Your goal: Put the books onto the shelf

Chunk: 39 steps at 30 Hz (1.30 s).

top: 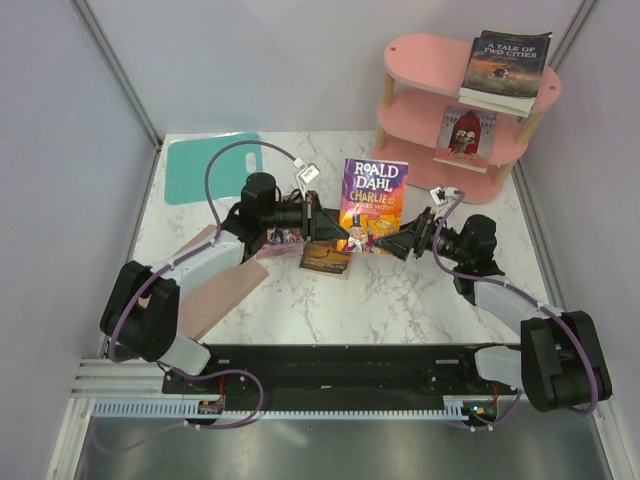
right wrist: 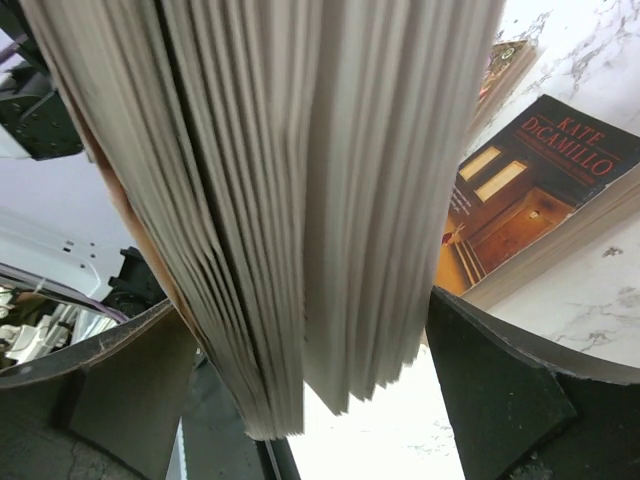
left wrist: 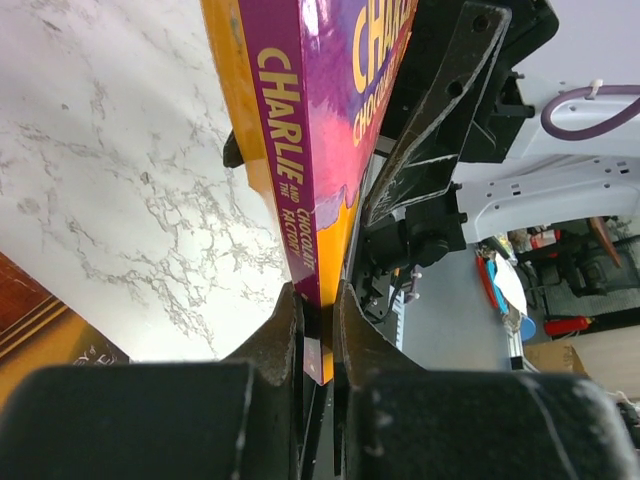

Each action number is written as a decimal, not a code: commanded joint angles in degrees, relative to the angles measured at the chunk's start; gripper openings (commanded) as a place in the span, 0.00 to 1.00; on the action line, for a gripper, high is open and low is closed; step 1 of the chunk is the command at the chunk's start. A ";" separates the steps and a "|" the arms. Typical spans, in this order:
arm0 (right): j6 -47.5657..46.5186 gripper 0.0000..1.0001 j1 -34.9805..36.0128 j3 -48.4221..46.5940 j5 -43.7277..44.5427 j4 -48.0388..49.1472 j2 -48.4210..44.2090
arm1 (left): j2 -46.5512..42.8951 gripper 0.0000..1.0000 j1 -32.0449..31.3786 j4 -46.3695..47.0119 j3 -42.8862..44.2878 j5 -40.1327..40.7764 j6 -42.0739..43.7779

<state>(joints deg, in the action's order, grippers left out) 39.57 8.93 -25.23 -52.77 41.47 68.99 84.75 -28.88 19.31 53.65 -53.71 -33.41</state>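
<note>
The orange-purple Roald Dahl book (top: 372, 203) stands upright over the middle of the table. My left gripper (top: 320, 216) is shut on its lower spine corner (left wrist: 322, 335), and the purple spine (left wrist: 290, 170) runs up from between the fingers. My right gripper (top: 396, 240) is open at the opposite side. The book's fanned page edges (right wrist: 300, 200) hang between its spread fingers (right wrist: 500, 385). A brown Kate DiCamillo book (top: 327, 259) (right wrist: 530, 190) lies flat below. The pink shelf (top: 420, 50) stands far right, with "A Tale of Two Cities" (top: 505, 68) on top and a red book (top: 468, 131) on its middle board.
A teal mat (top: 200, 166) lies at the far left of the table. A brown cardboard sheet (top: 222, 288) lies under the left arm. Grey walls close in both sides, and the arms' base rail (top: 340, 365) runs along the near edge.
</note>
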 commanded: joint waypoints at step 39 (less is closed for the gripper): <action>-15.40 0.00 -2.07 -50.51 7.34 -63.17 2.72 | -0.99 0.67 -0.20 -0.16 -17.33 19.17 2.03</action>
<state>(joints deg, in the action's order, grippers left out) 26.92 7.20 -67.57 -45.69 -16.43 69.43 85.01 -28.49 13.30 40.29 -35.05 -30.61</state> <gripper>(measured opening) 0.209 0.664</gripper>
